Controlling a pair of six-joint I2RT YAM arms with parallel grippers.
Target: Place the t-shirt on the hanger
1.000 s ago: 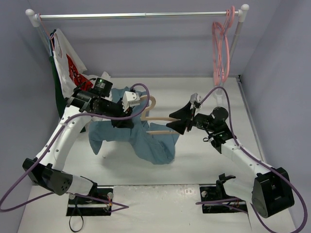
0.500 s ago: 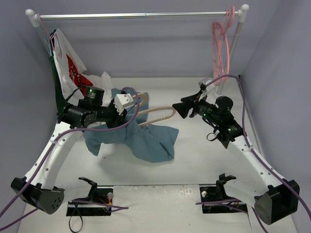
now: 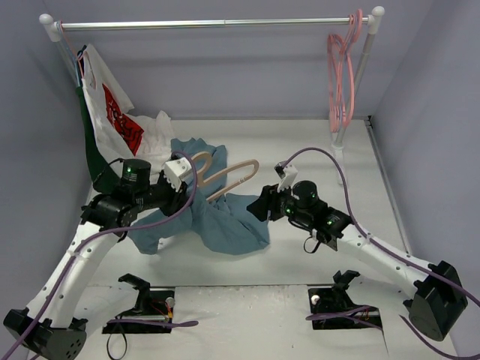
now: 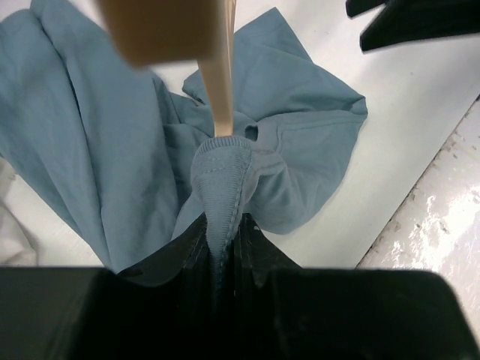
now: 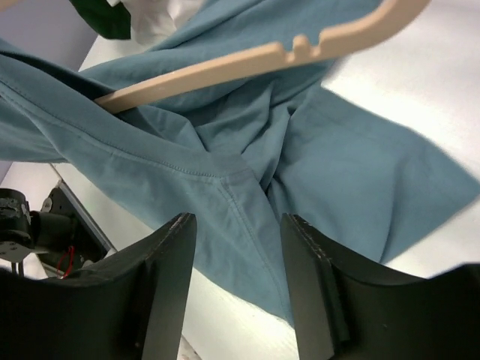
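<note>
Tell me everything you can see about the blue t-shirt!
The t-shirt is dusty teal-blue soft cloth, wrinkled, with stitched seams and a ribbed neckband. It lies crumpled in a heap on the white table, partly lifted where the left gripper is shut on the neckband. One arm of the tan hanger runs into its folds near that spot. The right gripper hovers open close over it.

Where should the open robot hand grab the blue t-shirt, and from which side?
Probably the loose flap of the t-shirt nearest the right hand, coming down from above on that side. It lies in loose folds, clear of the hanger, and the left hand pinches the ribbed collar at the other end.
</note>
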